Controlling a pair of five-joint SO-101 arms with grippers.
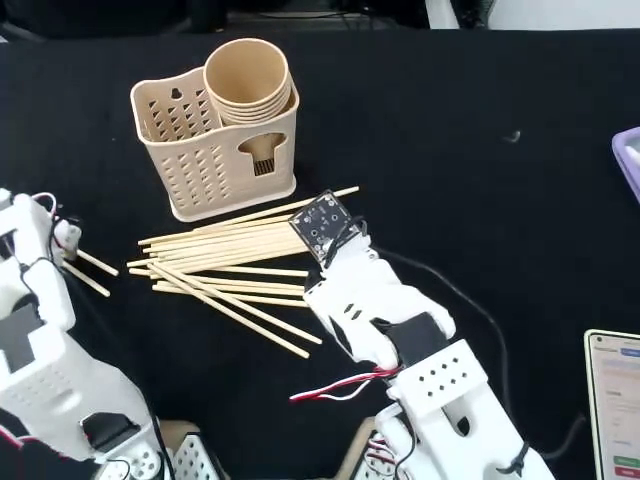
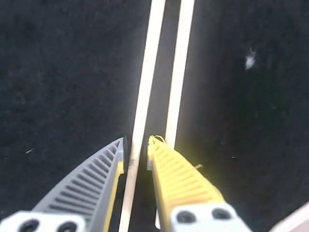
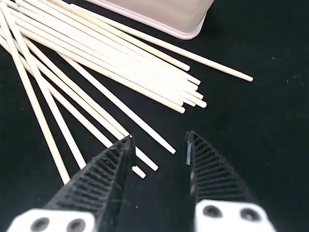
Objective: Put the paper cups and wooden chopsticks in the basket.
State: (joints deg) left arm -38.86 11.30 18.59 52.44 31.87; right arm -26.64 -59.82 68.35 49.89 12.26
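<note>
A beige perforated basket (image 1: 215, 160) stands at the back left with a stack of paper cups (image 1: 248, 80) inside one compartment. A loose pile of wooden chopsticks (image 1: 225, 265) lies in front of it. My right gripper (image 3: 157, 145) hovers open just past the pile's near ends (image 3: 145, 164), nothing between its black fingers; the right arm (image 1: 365, 295) reaches in from the front. Two separate chopsticks (image 1: 88, 270) lie at the far left. My left gripper (image 2: 136, 141) straddles one of them (image 2: 145, 87) with a narrow gap on each side; the other chopstick (image 2: 179, 72) lies outside the yellow finger (image 2: 174, 179).
A black cloth (image 1: 480, 180) covers the table. A purple object (image 1: 628, 160) shows at the right edge and a phone-like screen (image 1: 612, 400) lies at the front right. A black cable (image 1: 470, 300) runs beside the right arm.
</note>
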